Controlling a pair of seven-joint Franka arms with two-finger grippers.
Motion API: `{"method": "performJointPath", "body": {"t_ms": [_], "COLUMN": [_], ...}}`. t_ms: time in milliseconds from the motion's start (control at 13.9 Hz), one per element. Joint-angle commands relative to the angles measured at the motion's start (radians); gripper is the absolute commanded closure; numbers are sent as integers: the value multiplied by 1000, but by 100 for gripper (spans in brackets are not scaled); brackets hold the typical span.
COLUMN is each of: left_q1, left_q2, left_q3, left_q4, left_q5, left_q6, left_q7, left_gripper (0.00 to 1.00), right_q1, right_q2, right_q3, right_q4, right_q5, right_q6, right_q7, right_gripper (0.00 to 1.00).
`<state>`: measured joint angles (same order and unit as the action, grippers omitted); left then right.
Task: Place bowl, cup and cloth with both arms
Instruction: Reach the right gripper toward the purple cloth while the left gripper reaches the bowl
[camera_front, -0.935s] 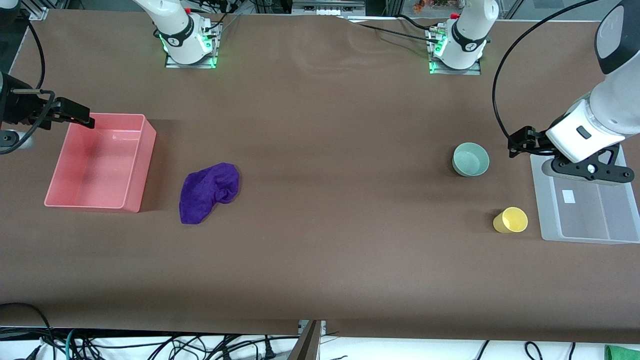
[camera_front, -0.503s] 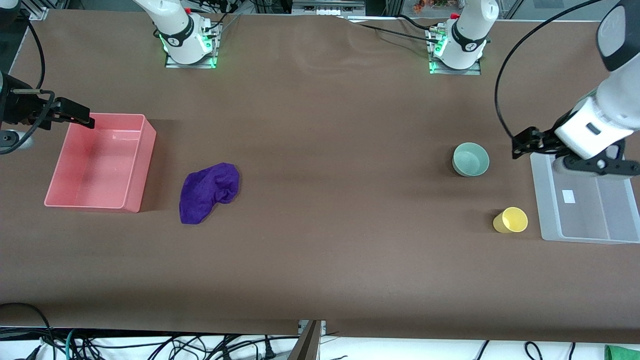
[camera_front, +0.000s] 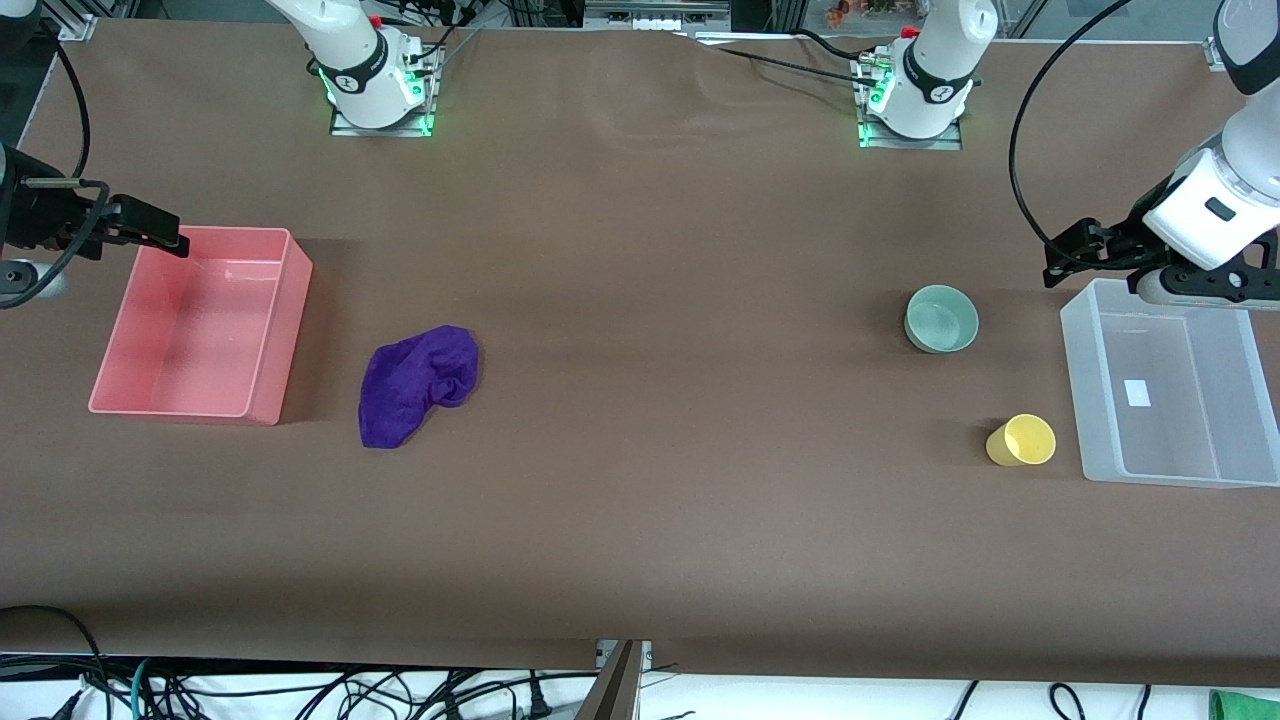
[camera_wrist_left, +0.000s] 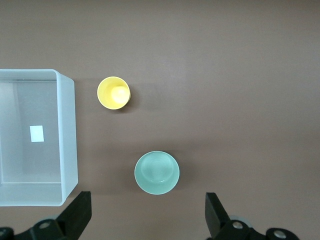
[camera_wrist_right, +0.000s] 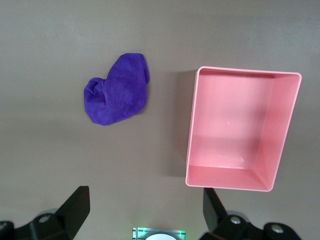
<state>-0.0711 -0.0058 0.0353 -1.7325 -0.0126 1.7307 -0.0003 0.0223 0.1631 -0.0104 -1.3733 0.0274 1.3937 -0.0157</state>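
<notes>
I find nothing picked yet: both grippers hang open-fingered, left gripper (camera_wrist_left: 145, 220) above the glossy mint-green bowl (camera_front: 941, 318), small yellow plastic cup (camera_front: 1021, 440) at its five o'clock, right gripper (camera_wrist_right: 142, 212) waiting near the pink bin (camera_front: 200, 330), fuzzy purple cloth (camera_front: 418, 384) beside it; next, descend on the bowl.

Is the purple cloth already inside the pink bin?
No, the cloth lies crumpled on the table beside the pink bin, which holds nothing.

One bowl (camera_front: 941, 318), one cup (camera_front: 1021, 440), one cloth (camera_front: 417, 382), one pink bin (camera_front: 200, 324), one clear bin (camera_front: 1170, 382).
</notes>
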Motion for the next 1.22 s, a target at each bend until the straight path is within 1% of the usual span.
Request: {"method": "performJointPath", "body": {"t_ms": [0,503,719,1150], "left_q1": [-10,-22,-23,-23], "left_q2": [-17,-10,-11,-10], "left_q3": [9,8,-18,-17], "left_q4": [-19,-2,5,17], "left_q5": [-20,-13,-7,-7], "left_q6": [16,0,-23,-53], "left_q7": [0,-1,-4,-4], "left_gripper": [0,0,0,0], "right_q1": [1,1,1,4], "right_q2": [1,3,3,9], "right_q3": [-3,-3,-3,-3], "right_q4": [10,13,13,13], "right_q5": [-3,-3,-3,-4], "right_q6": [-2,-2,-2,-2], "right_q7": [-16,-13,-9,-6], "right_gripper": [0,0,0,0]}}
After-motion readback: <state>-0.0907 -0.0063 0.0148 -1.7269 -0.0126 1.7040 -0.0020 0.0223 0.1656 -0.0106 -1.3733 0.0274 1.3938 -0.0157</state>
